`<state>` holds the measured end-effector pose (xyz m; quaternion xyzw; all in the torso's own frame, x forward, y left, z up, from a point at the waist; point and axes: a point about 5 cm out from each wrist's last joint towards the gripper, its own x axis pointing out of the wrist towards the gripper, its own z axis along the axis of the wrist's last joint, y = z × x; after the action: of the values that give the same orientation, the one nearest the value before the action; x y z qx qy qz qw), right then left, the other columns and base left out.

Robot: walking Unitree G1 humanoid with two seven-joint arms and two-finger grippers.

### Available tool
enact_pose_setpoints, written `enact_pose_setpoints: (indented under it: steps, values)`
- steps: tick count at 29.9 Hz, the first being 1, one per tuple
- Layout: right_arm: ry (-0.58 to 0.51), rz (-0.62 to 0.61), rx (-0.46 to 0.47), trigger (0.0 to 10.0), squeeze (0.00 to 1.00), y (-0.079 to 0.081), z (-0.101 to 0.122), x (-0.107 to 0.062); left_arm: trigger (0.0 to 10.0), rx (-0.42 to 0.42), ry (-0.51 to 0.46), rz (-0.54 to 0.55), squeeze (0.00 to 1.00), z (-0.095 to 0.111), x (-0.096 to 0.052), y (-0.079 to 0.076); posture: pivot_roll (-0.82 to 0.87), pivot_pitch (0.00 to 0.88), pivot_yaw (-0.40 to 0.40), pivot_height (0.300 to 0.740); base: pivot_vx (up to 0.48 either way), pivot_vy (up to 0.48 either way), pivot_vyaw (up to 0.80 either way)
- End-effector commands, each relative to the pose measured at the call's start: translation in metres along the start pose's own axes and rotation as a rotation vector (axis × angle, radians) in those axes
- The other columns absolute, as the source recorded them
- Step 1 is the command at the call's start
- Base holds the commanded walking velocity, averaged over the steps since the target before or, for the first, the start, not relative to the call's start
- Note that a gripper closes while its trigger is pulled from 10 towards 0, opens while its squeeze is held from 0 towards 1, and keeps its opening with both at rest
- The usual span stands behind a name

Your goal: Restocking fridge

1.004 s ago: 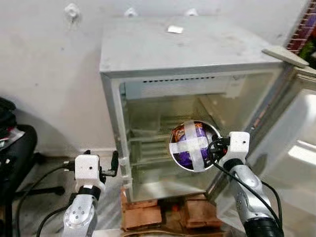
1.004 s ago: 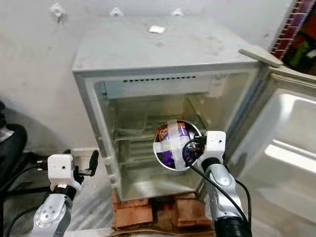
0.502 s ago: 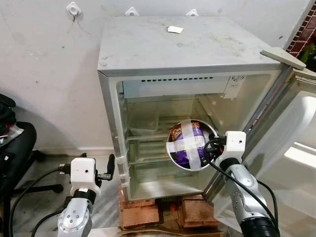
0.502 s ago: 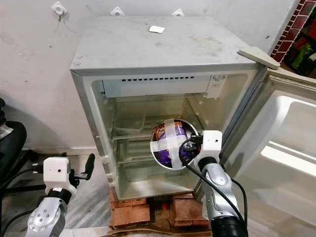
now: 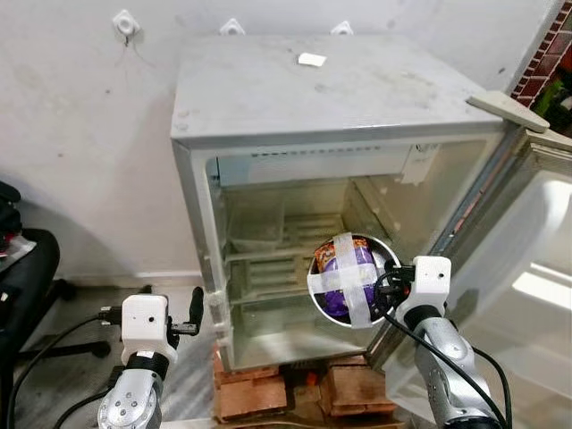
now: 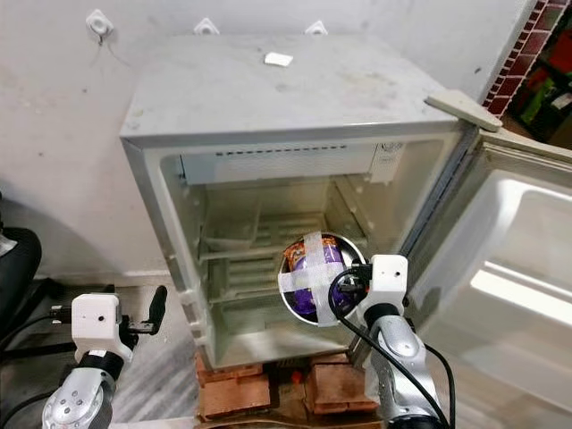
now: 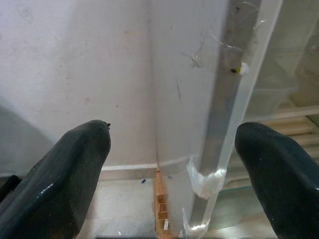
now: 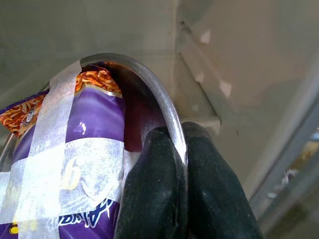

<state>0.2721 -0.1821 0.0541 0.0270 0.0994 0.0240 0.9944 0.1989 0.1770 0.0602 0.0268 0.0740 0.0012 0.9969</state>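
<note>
Right wrist view has the right gripper (image 8: 180,199) pinched on the thin rim of a steel bowl (image 8: 154,99), one finger inside and one outside, with a purple snack packet (image 8: 75,164) strapped in by a cross of white tape (image 8: 55,164). The bowl looks stiff, light and smooth, so a rim hold could let it swivel; the tape should keep the packet from spilling. From the head, the bowl is tilted mouth-outward at the mouth of the open fridge (image 5: 322,98), level with the middle shelf (image 5: 268,268). The door (image 5: 536,268) swings wide on the right, and the way in seems free. The left gripper (image 5: 195,308) hangs spread beside the fridge's left front edge.
</note>
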Motion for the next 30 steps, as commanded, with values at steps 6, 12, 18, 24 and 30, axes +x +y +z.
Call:
enact_pose_setpoints:
  steps: [6,12,18,24,30]
  values:
    - [-0.057,-0.021,-0.016,10.0,0.00,-0.005,0.014,0.003,10.0,-0.010,-0.004,-0.011,0.00,0.002,-0.002,-0.004,0.08,0.000,-0.031,0.740,0.219,0.000,0.00]
    - [-0.057,-0.009,-0.009,10.0,0.00,-0.001,0.015,0.008,10.0,0.002,0.005,-0.013,0.00,0.001,-0.005,-0.005,0.08,0.000,-0.031,0.740,0.000,0.000,0.00]
    - [-0.069,0.009,-0.003,10.0,0.00,0.005,0.022,0.018,10.0,0.007,0.010,-0.004,0.00,0.001,-0.005,-0.004,0.09,0.005,-0.035,0.740,0.000,0.000,0.00]
    - [-0.072,0.002,0.031,10.0,0.00,0.015,0.028,0.038,10.0,0.019,0.020,0.017,0.00,0.001,-0.007,0.000,0.13,0.026,-0.033,0.740,0.000,0.000,0.00]
    - [-0.029,-0.103,0.094,10.0,0.00,0.014,0.025,0.052,10.0,0.031,0.030,0.021,0.00,0.001,-0.013,0.003,0.17,0.029,-0.032,0.740,0.000,0.000,0.00]
